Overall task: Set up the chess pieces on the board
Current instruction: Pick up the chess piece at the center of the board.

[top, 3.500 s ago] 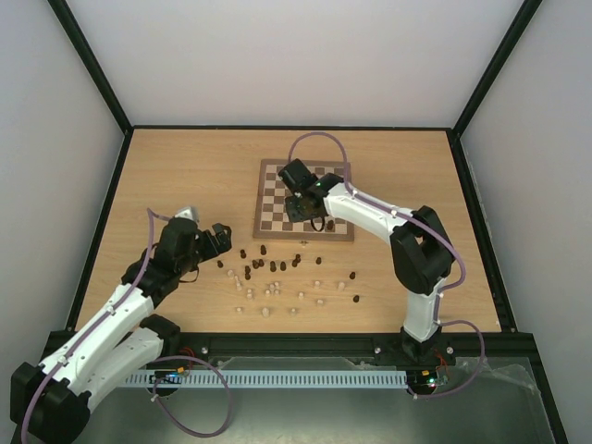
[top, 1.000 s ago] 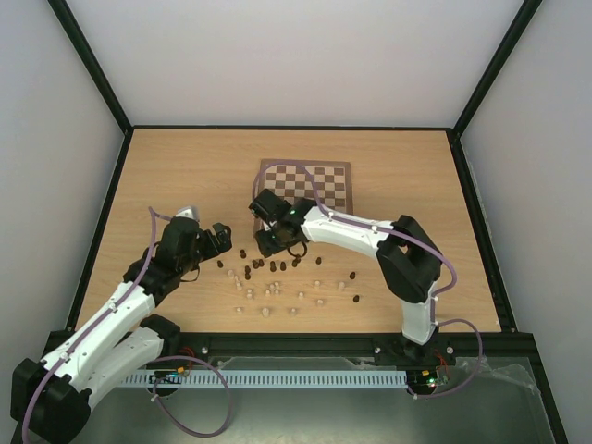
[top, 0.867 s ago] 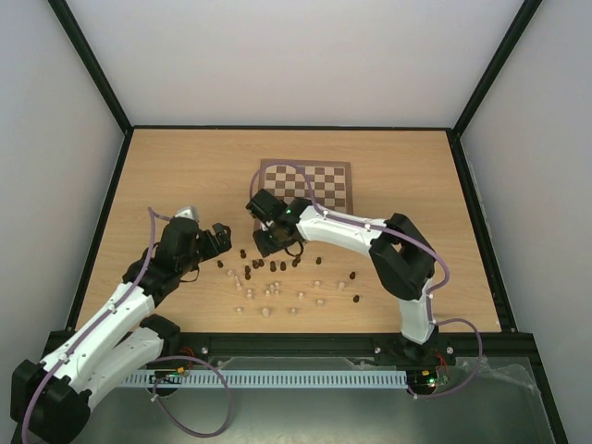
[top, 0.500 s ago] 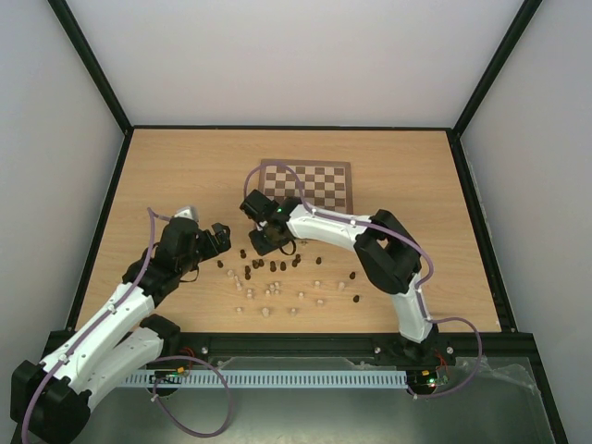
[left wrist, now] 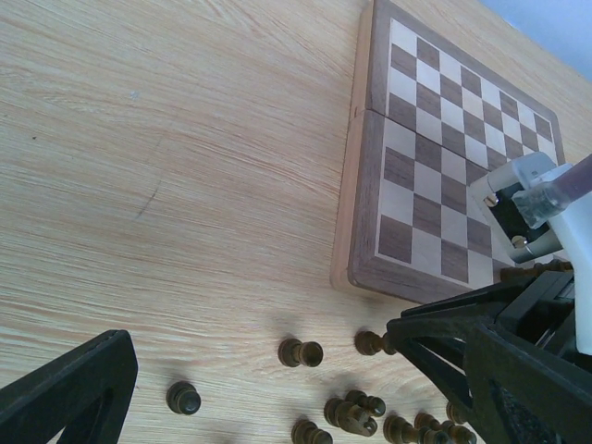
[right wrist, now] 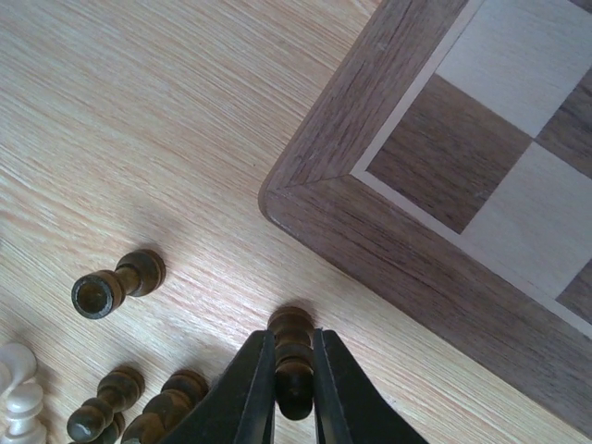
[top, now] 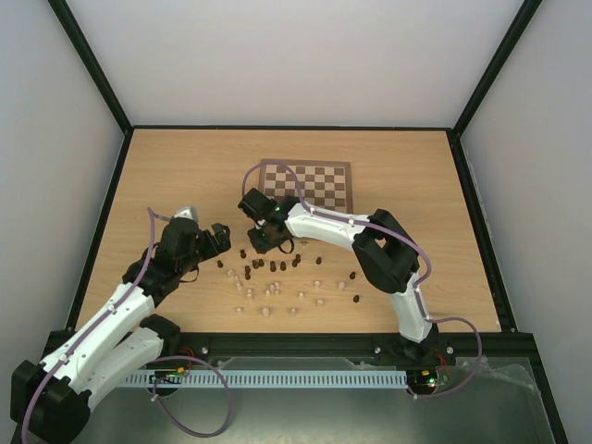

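The board (top: 306, 184) lies at the table's far middle; a few dark pieces stand on its near row. Dark and pale chess pieces (top: 277, 277) are scattered on the table in front of it. My right gripper (top: 262, 240) is down just off the board's near left corner (right wrist: 277, 199), shut on a dark brown chess piece (right wrist: 293, 356) that stands on the tabletop. Other dark pieces (right wrist: 116, 282) lie to its left. My left gripper (top: 220, 235) hovers left of the scatter, open and empty, with dark pieces (left wrist: 301, 352) between its fingers (left wrist: 65, 388) in the left wrist view.
The board's left edge (left wrist: 356, 166) and the right arm's white link (left wrist: 564, 208) show in the left wrist view. Black frame rails border the table.
My right gripper left the board, swung left and down to the table off the board's near left corner, and is now shut on a dark piece. The left arm has not moved.
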